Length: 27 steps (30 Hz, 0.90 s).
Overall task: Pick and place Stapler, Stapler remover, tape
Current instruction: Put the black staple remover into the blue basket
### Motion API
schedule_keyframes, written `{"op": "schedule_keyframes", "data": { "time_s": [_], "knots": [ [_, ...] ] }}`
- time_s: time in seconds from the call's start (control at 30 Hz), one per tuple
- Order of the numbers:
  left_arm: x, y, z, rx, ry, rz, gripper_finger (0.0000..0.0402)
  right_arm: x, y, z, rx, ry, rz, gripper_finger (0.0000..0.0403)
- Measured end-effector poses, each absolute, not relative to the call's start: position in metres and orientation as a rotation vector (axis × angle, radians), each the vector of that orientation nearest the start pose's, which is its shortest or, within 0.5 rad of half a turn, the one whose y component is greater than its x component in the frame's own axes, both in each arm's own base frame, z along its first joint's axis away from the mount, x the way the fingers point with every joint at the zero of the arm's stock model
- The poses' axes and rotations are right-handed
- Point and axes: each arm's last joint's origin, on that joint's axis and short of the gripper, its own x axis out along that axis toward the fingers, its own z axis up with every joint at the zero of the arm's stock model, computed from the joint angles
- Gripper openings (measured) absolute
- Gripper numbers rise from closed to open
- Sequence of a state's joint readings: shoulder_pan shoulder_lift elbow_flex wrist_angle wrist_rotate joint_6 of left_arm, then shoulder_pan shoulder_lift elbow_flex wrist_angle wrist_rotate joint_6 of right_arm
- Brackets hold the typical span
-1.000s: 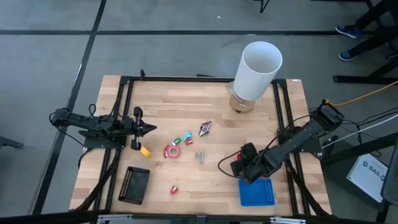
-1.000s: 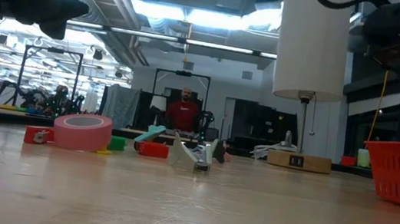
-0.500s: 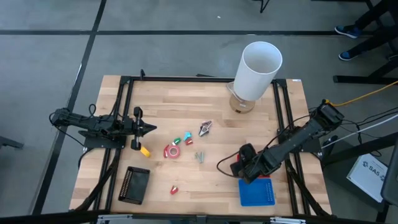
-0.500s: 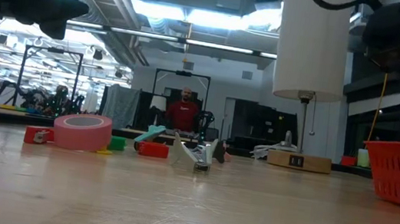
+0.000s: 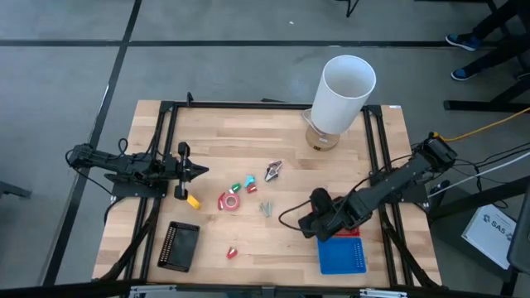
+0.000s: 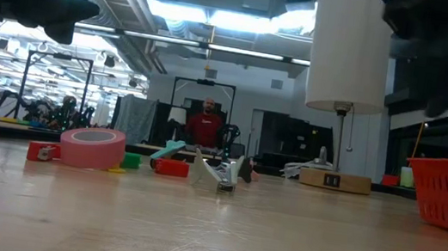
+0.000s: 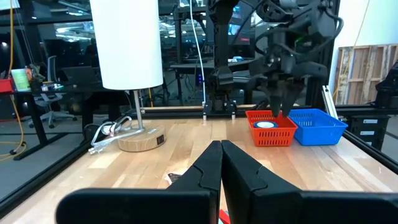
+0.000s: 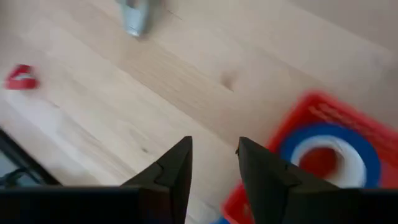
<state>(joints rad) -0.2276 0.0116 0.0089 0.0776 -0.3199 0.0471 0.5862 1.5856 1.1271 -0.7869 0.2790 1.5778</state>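
Observation:
A pink tape roll (image 5: 229, 201) (image 6: 92, 147) lies flat mid-table, with a yellow piece (image 5: 193, 200) to its left. A blue tape roll (image 8: 329, 152) lies in the red basket (image 8: 292, 124) (image 7: 270, 127). A silver clawed stapler remover (image 5: 273, 170) (image 6: 222, 173) and small teal, green and red pieces (image 5: 246, 184) lie near the centre. My right gripper (image 5: 310, 222) (image 8: 214, 152) is open and empty, above the bare wood just left of the red basket. My left gripper (image 5: 197, 171) (image 7: 221, 149) hovers shut at the table's left, holding nothing.
A tall white cylinder lamp (image 5: 344, 87) stands at the far right. A blue basket (image 5: 341, 255) sits at the near right and a black basket (image 5: 180, 246) at the near left. A small grey piece (image 5: 266, 208) and a red piece (image 5: 233, 252) lie on the wood.
My right gripper has moved from above the red basket toward the table's left and now stands over bare wood beside the basket. The left arm and the things on the table have kept still.

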Motion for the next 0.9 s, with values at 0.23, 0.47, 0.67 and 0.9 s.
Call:
{"op": "schedule_keyframes", "data": {
  "time_s": [0.23, 0.47, 0.67, 0.9],
  "knots": [
    [0.096, -0.013, 0.173, 0.027, -0.07, 0.094, 0.0004, 0.289, 0.147, 0.223, 0.736, 0.899, -0.459, 0.0131],
    [0.096, -0.013, 0.173, 0.027, -0.071, 0.094, 0.0004, 0.335, 0.125, 0.212, 0.426, 0.766, -0.245, 0.0131],
    [0.096, -0.013, 0.173, 0.028, -0.066, 0.095, 0.0004, 0.361, 0.097, 0.203, 0.138, 0.7, -0.144, 0.0131],
    [0.096, -0.013, 0.173, 0.028, -0.069, 0.095, 0.0004, 0.372, 0.07, 0.202, -0.091, 0.674, -0.114, 0.0131]
  ]
}}
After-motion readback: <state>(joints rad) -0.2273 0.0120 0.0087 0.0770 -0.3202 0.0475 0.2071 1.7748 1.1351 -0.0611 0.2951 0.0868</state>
